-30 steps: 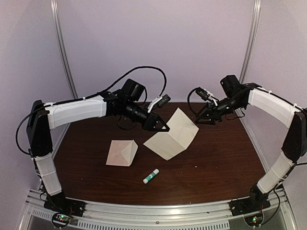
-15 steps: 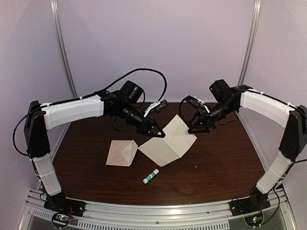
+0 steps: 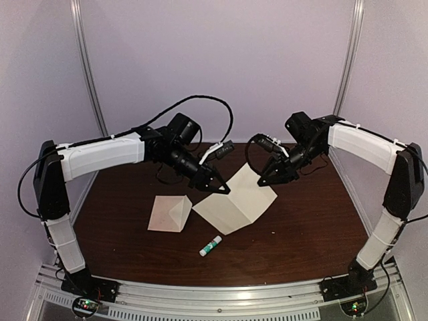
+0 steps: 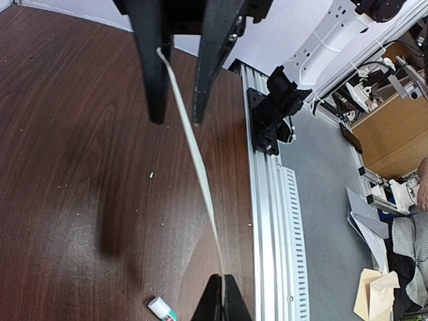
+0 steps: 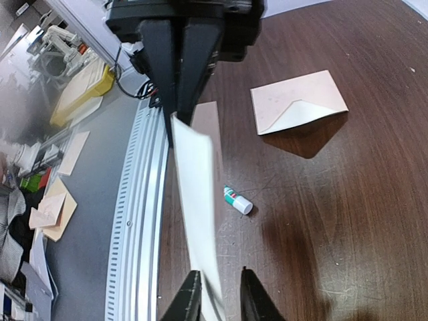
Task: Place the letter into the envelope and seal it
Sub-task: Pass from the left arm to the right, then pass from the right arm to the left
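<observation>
1. Left gripper point(image 3: 225, 191): jaws clenched on the far-left edge of the pale cream, creased rectangular paper letter point(image 3: 234, 200). In the left wrist view the fingertips meet on the sheet, which is seen edge-on.
2. Right gripper point(image 3: 261, 182): at the letter's far-right corner, jaws only partly closed. The left wrist view shows the paper lying against one finger point(image 4: 151, 73) with a clear gap to the other. It is straddling the sheet, not pinching it.
3. Letter: outside the envelope, strung between the two grippers mid-table. The far edge is lifted and the sheet slopes down toward the near side. I can't tell whether its near corner touches the dark brown wooden table point(image 3: 307, 227).
4. Cream-tan paper envelope with a pointed triangular flap point(image 3: 168, 214): flat on the table, left of the letter. Its right edge is just beside the letter's left corner; can't tell if they touch. The flap is unsealed and its pale side shows in the right wrist view. Neither gripper is on it.
5. Small white glue stick with a green middle point(image 3: 210, 245): lying on the table just nearside of the letter's near corner, apart from both papers.
</observation>
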Controlling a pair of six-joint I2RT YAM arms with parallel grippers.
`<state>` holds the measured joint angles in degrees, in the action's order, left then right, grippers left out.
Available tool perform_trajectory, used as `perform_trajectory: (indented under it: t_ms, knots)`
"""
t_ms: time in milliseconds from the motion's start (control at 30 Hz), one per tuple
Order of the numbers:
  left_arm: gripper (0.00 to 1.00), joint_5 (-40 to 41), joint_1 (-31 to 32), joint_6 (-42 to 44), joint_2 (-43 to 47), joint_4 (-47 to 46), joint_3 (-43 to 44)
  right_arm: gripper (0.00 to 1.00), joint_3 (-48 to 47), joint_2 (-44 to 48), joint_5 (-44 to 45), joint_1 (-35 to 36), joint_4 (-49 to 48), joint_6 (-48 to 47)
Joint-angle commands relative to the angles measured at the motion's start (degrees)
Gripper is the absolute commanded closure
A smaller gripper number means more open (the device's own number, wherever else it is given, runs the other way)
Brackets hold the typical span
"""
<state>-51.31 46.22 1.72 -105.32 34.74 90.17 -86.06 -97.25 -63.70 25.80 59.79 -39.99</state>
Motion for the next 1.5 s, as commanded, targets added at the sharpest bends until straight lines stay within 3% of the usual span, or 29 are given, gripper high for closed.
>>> perform_trajectory:
  t_ms: [0,167,400,500,767,1200,1467]
  knots:
    - [0.98,-0.73,0.01,2.38,0.89,-0.03,0.96,0.90,-1.69,-1.50,-5.06,0.96,8.03,-5.50]
    - [0.97,-1.25,0.01,2.91,0.44,-0.02,1.32,1.00,-0.60,-1.78,-5.49,1.94,7.83,-5.34]
    - [0.66,2.10,0.01,6.76,4.17,-0.57,-3.34,1.00,-2.09,-0.78,-5.66,1.97,11.09,-6.89]
    - [0.61,4.73,0.01,9.26,7.58,-2.62,-8.34,1.00,-1.95,0.57,-4.91,1.97,11.62,-7.01]
    - [0.61,8.92,0.01,12.85,15.78,-17.49,-22.04,1.00,-1.99,1.26,-4.82,1.97,15.11,-8.46]
    - [0.69,7.44,0.01,11.53,14.37,-22.87,-23.37,1.00,-2.12,1.08,-5.63,2.15,14.93,-7.61]
    - [0.49,10.88,-0.03,9.87,15.56,-29.15,-26.02,1.00,-1.16,1.78,-4.79,3.01,14.64,-7.38]
